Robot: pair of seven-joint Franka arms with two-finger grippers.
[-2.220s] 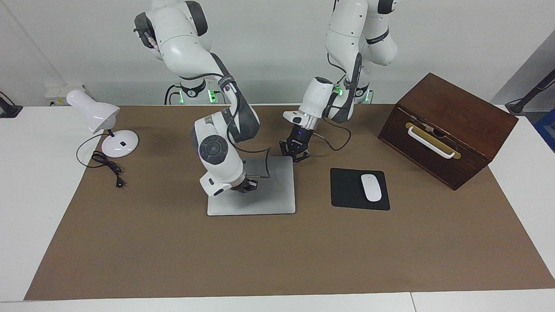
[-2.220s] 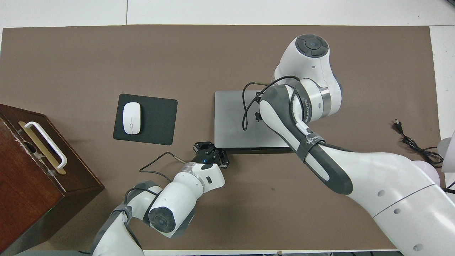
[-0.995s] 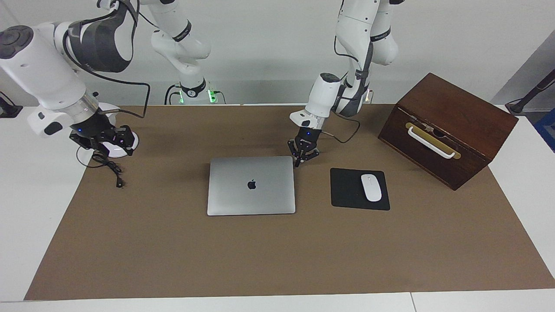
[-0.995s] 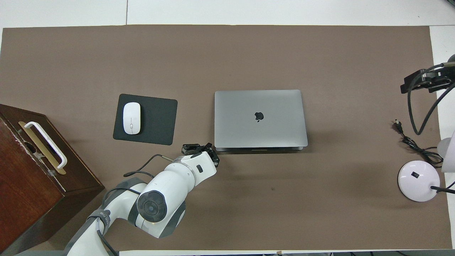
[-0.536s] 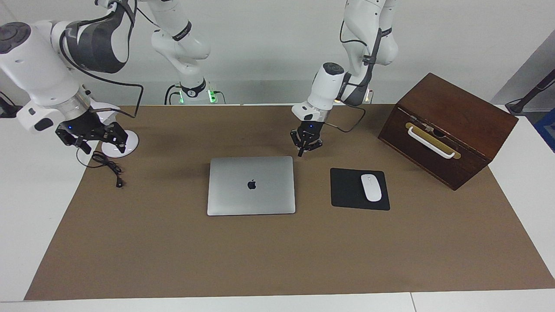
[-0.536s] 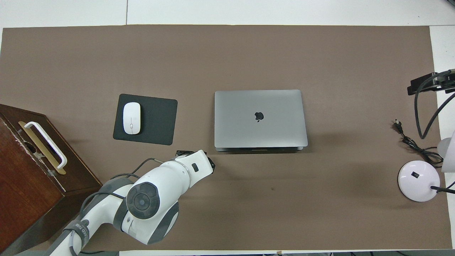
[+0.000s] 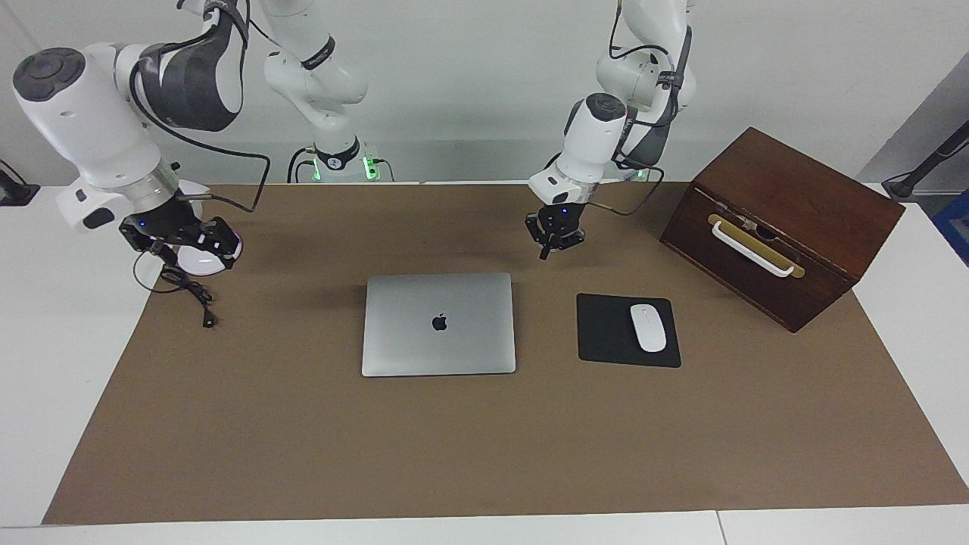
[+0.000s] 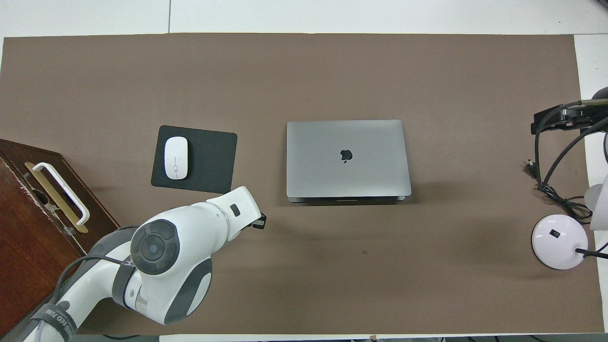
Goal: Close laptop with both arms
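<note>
- One laptop [image 7: 438, 324], one mouse [image 7: 648, 327] on one pad [image 7: 606, 333], one box [image 7: 783, 223], one lamp [image 8: 559, 241].
- Laptop: silver, lid down flat, dark logo up; mid-mat, beside the pad.
- Left gripper [image 7: 544, 254] pressed together, over bare mat.
- Right gripper [image 7: 198, 241] spread, empty, near the lamp cord.

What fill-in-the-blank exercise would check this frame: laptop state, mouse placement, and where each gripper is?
1. The laptop lies flat with its lid ____.
2. The white mouse rests on the black ____.
3. The right gripper hangs near the ____ cord, touching nothing.
4. The left gripper, raised clear of the laptop, holds ____.

Missing words: closed; mouse pad; lamp; nothing
</note>
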